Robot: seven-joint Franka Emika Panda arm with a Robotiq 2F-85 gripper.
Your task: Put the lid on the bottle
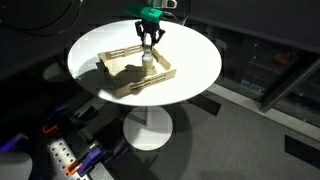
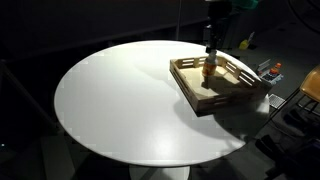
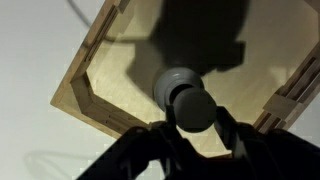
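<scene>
The small white bottle (image 1: pixel 148 63) stands upright in the light wooden tray (image 1: pixel 118 68) on the round white table; it also shows in an exterior view (image 2: pixel 208 72). My gripper (image 1: pixel 150 45) hangs straight above it, also seen in an exterior view (image 2: pixel 210 46). In the wrist view the gripper (image 3: pixel 196 118) is shut on the round lid (image 3: pixel 195 107), which looks dark in shadow. The lid sits just over the bottle's pale top (image 3: pixel 168 84), overlapping it and slightly off to one side. I cannot tell whether they touch.
The tray's raised wooden walls (image 3: pixel 92 62) surround the bottle, with slotted sides (image 2: pixel 236 78). The round table (image 2: pixel 120 100) has a single pedestal. Dark clutter and cables lie on the floor (image 1: pixel 70 155) around it.
</scene>
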